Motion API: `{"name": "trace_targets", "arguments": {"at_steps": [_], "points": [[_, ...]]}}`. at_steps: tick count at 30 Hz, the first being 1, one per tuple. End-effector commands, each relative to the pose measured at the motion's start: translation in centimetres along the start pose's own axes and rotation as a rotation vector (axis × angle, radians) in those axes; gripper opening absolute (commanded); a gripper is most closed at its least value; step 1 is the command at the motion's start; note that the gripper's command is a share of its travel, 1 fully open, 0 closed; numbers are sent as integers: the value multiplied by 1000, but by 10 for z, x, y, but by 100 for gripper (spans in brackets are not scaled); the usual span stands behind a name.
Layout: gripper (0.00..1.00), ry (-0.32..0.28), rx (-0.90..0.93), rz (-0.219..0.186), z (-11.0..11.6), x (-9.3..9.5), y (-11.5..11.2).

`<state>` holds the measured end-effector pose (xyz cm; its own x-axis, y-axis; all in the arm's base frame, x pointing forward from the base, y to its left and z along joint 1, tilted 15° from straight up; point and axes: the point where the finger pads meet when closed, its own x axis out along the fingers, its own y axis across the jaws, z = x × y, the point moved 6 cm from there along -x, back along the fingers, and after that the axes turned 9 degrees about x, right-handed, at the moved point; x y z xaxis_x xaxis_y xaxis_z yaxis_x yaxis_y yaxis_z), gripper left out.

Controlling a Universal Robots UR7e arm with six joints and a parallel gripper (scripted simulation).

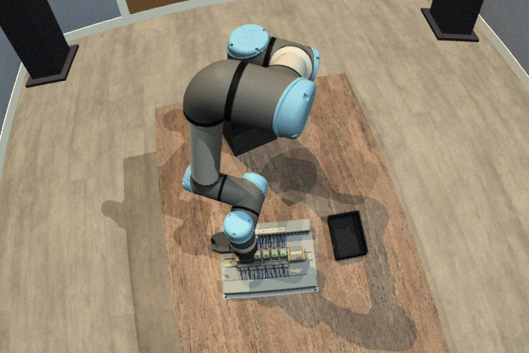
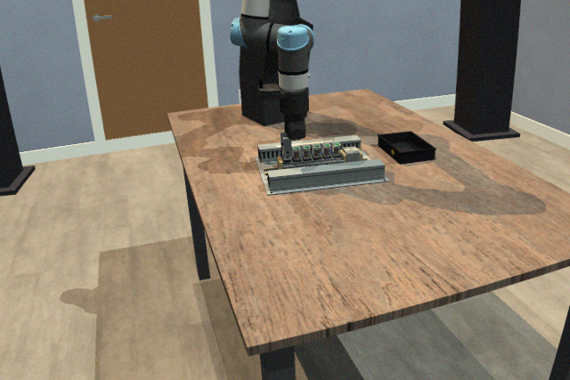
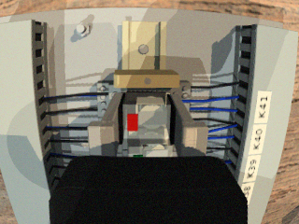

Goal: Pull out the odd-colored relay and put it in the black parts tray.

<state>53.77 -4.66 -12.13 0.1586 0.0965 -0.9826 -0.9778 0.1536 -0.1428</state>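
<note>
The relay with the red button (image 3: pixel 133 122) sits at the end of the row, beside a tan end clamp. My gripper (image 3: pixel 146 108) (image 2: pixel 286 149) is shut on it, with one finger on each side. I cannot tell whether the relay is raised from its socket. The other relays in the row have green buttons (image 1: pixel 274 255) (image 3: pixel 137 156). The relay panel (image 1: pixel 269 287) (image 2: pixel 327 175) (image 3: pixel 187 47) looks flat on the table. The black parts tray (image 1: pixel 351 256) (image 2: pixel 416 155) stands to the right of the panel and is empty.
Grey slotted wire ducts (image 3: pixel 246 61) run along both long sides of the relay row, with blue and black wires between. A terminal block (image 1: pixel 296 254) (image 2: pixel 351 153) stands at the row's other end. The wooden table (image 2: pixel 368 251) carries the panel, tray and arm base.
</note>
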Motion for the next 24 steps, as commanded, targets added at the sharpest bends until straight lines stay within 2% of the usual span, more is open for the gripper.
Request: {"name": "trace_targets", "arguments": {"at_steps": [1, 24], "points": [[0, -1, 0, -10, 0, -1, 0], [0, -7, 0, -47, -1, -1, 3]]}}
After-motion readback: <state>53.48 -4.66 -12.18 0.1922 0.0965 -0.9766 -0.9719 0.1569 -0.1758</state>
